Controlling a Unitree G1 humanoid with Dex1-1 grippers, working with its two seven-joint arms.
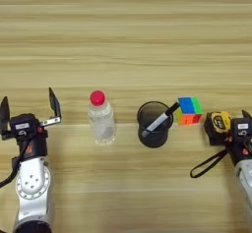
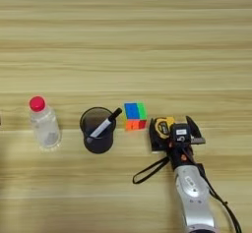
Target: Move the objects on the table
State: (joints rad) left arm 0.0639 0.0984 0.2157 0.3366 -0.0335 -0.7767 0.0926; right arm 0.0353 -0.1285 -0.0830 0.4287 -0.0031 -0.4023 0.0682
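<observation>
Already your pen stands in the mesh cup at centre; right pincer spread around the tape measure, left pincer open, bottle untouched.

Bright, even overhead light w/ soft short shadows under objs on the table; slight blur throughout.

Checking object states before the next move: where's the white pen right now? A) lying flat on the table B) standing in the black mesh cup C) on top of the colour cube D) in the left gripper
B: the white pen leans inside the black mesh cup, black tip poking over the rim.
</observation>
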